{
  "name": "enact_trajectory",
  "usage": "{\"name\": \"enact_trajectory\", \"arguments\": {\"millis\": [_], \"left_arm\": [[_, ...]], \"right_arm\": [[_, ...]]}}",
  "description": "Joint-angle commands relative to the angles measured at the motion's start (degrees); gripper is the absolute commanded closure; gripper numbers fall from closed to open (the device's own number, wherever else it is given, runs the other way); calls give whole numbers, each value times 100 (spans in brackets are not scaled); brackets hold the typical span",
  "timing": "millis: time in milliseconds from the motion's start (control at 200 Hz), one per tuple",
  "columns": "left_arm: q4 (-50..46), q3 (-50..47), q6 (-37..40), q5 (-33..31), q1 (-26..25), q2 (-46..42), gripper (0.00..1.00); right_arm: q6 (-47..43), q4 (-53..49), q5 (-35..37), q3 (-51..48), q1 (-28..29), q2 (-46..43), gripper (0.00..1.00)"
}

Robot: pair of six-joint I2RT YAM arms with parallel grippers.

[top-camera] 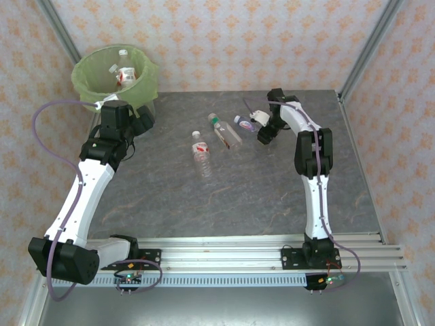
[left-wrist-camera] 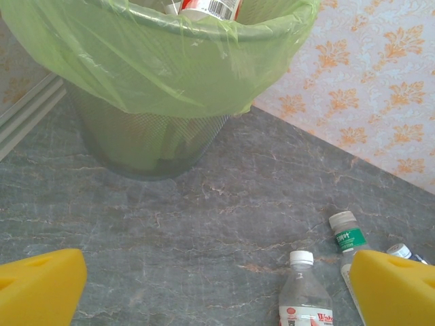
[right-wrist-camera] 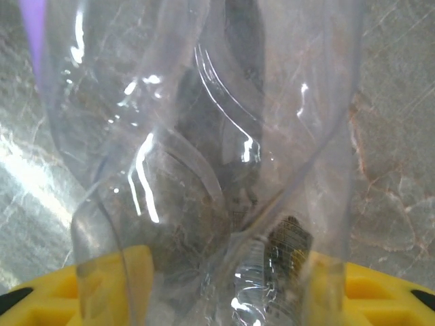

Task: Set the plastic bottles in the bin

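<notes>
The bin (top-camera: 102, 85), lined with a light-green bag, stands at the table's far left corner with plastic bottles (top-camera: 124, 73) inside it. My left gripper (top-camera: 143, 121) hangs open just right of the bin; its wrist view shows the bin (left-wrist-camera: 156, 75) ahead and nothing between the yellow fingers (left-wrist-camera: 41, 285). Two clear bottles lie mid-table: one red-white labelled (top-camera: 201, 153) (left-wrist-camera: 304, 299), one green-labelled (top-camera: 224, 131) (left-wrist-camera: 348, 234). My right gripper (top-camera: 264, 134) is closing on a crumpled clear bottle (right-wrist-camera: 204, 136) (top-camera: 246, 122) at the table surface.
The grey marbled table (top-camera: 272, 183) is walled by patterned panels behind and at both sides. Metal frame posts (top-camera: 367, 51) rise at the back corners. A rail (top-camera: 238, 255) with both arm bases runs along the near edge.
</notes>
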Motion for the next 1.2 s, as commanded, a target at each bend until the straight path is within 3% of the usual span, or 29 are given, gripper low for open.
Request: {"name": "enact_trajectory", "arguments": {"millis": [0, 465, 891, 1081, 1196], "left_arm": [[-88, -107, 38, -104, 27, 53, 0], [173, -279, 86, 230, 18, 80, 0], [719, -664, 187, 552, 22, 2, 0], [937, -679, 272, 1149, 21, 158, 0], [1172, -715, 268, 1659, 18, 212, 0]], "right_arm": [[-115, -25, 345, -468, -16, -335, 51], [546, 821, 315, -1862, -18, -1476, 61], [1294, 1209, 287, -2924, 12, -2960, 64], [1862, 1839, -86, -3840, 158, -3921, 62], [2382, 2117, -763, -4267, 228, -4314, 60]]}}
